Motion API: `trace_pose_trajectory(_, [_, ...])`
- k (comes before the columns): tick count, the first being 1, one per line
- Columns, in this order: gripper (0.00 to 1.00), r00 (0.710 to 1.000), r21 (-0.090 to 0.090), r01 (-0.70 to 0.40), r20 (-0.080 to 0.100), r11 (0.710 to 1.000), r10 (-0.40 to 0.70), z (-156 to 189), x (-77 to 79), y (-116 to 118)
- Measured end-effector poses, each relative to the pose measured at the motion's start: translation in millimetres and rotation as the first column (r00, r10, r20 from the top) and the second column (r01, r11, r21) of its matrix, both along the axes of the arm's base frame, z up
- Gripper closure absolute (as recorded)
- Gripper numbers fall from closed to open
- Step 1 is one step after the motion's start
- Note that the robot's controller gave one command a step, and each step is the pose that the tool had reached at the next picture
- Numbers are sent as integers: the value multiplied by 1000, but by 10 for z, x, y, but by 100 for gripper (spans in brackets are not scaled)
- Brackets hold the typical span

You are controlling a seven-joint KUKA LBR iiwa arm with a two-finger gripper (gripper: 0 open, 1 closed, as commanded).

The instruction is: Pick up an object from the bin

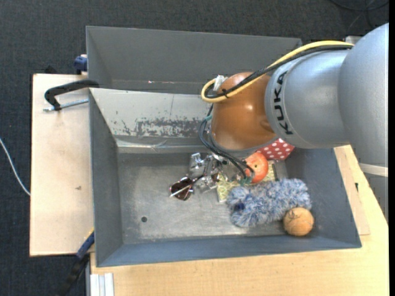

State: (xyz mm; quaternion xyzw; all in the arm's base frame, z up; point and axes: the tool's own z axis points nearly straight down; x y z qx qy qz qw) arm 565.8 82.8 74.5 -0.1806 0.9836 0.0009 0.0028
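Left to right: dark-lensed sunglasses [182, 189] lie on the bare floor of the bin [136, 202], at about 7 o'clock from the gripper [207, 165], which hangs low just beside them, probably lined up for the pick. Whether it is spread or closed, or has hold of anything, cannot be told. At its 4 o'clock a blue-grey fuzzy toy [268, 202] and a tan ball [298, 221] crowd the right wall, and the orange wrist cover [241, 116] hides part of an orange-red piece [257, 167] and a red white-dotted piece [279, 148].
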Motion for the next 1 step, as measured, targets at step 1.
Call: trace_pose_trajectory(1, [100, 995, -1, -101, 3, 995, 101, 1477, -116, -53])
